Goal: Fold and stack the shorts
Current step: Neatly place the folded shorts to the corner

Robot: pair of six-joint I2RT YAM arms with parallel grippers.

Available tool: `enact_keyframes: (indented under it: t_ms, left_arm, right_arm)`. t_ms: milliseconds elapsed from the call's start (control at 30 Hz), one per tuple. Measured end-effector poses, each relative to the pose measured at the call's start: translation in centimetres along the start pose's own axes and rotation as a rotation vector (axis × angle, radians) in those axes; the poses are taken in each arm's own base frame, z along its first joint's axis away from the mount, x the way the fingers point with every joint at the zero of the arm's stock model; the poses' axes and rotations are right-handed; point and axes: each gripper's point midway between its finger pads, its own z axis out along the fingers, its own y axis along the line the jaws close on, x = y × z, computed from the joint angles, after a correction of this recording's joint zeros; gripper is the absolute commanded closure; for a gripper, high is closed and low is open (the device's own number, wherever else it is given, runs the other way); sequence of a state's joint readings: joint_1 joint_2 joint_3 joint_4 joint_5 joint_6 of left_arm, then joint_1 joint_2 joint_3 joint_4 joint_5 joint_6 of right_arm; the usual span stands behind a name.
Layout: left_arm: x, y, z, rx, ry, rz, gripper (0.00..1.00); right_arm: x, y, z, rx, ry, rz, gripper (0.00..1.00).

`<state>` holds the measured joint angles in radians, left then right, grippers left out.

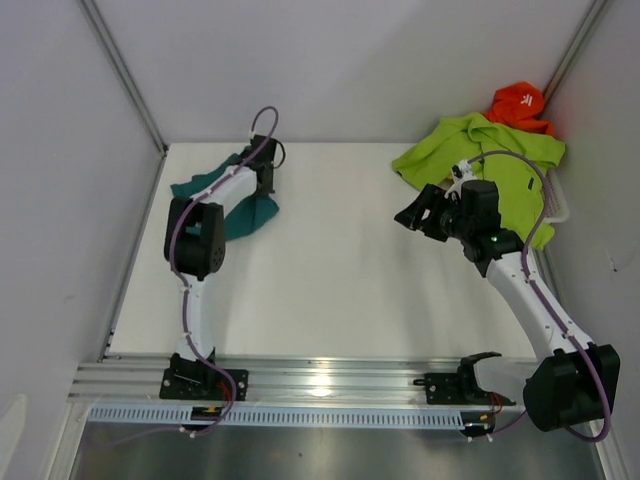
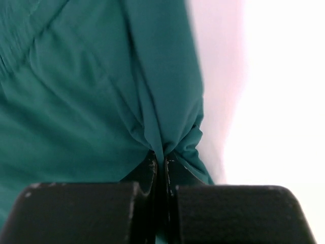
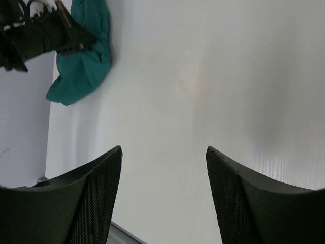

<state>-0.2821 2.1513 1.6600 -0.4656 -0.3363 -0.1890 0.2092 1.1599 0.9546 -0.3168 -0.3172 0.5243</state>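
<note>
L gripper (image 2: 160, 163): jaws shut tight on a bunched fold of the teal shorts (image 2: 76, 101), cloth pinched right at the tips. The rest of the teal fabric spreads ahead of the gripper & off to one side in the wrist view, filling most of it. Bare white tabletop (image 2: 274, 101) shows just past the tips on the other side. From overhead the teal shorts lie crumpled under & around this gripper, partly hidden by the L arm (image 1: 190, 240), near the far left corner of the tabletop.

R gripper (image 3: 163, 150): jaws apart, nothing between them, only bare tabletop below. The teal shorts are well apart from it, far across to its left. The lime green shorts (image 1: 480, 150) lie in a loose heap just beyond & to the right of the R gripper, toward the far right corner. Whether they touch it can't be told. An orange cloth (image 1: 520, 102) sits just past the green heap, farther from the gripper.
</note>
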Motion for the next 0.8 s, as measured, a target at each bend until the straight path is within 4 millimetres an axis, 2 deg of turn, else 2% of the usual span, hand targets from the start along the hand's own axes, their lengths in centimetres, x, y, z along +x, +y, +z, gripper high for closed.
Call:
enact_keyframes:
  t_ms: [67, 200, 267, 400, 433, 467, 533, 567, 633, 733, 800]
  left_arm:
    - [-3.0, 1.2, 1.4, -0.016, -0.031, 0.003, 1.0]
    - [-7.0, 2.7, 3.6, -0.032, -0.086, 0.029, 1.0]
    - [-7.5, 3.2, 4.4, -0.024, -0.097, 0.056, 1.0]
    - [-7.4, 3.9, 5.7, -0.014, -0.097, 0.093, 1.0]
    - [-7.5, 4.0, 6.1, -0.01, -0.096, 0.096, 0.95]
    - [-7.5, 4.1, 6.6, -0.008, -0.093, 0.094, 0.67]
    - [-7.9, 4.4, 7.3, -0.007, -0.098, 0.094, 0.34]
    - [-7.9, 4.4, 7.4, -0.006, -0.1, 0.089, 0.14]
    - [-8.0, 4.7, 7.3, -0.003, -0.1, 0.079, 0.01]
    - [-8.0, 4.9, 6.3, 0.005, -0.12, 0.048, 0.01]
    - [-7.7, 5.0, 4.5, 0.018, -0.123, 0.026, 0.01]
  right_arm:
    - [-0.1, 0.4, 0.0, -0.017, 0.004, -0.002, 0.3]
    - [-0.3, 1.2, -0.2, -0.047, 0.011, -0.005, 0.31]
    - [-0.3, 1.7, -0.2, -0.06, 0.019, -0.01, 0.31]
    - [-0.9, 3.0, 0.3, -0.082, 0.03, -0.024, 0.31]
    - [-1.0, 3.3, 0.4, -0.087, 0.032, -0.028, 0.31]
    - [-1.1, 3.5, 0.6, -0.091, 0.034, -0.031, 0.31]
    - [-0.9, 3.8, 0.9, -0.097, 0.043, -0.036, 0.31]
    - [-0.6, 3.9, 1.1, -0.098, 0.053, -0.037, 0.3]
    - [0.0, 4.1, 1.5, -0.097, 0.071, -0.04, 0.3]
    - [0.8, 4.1, 2.2, -0.087, 0.094, -0.045, 0.3]
    - [1.3, 4.1, 2.4, -0.083, 0.107, -0.047, 0.3]
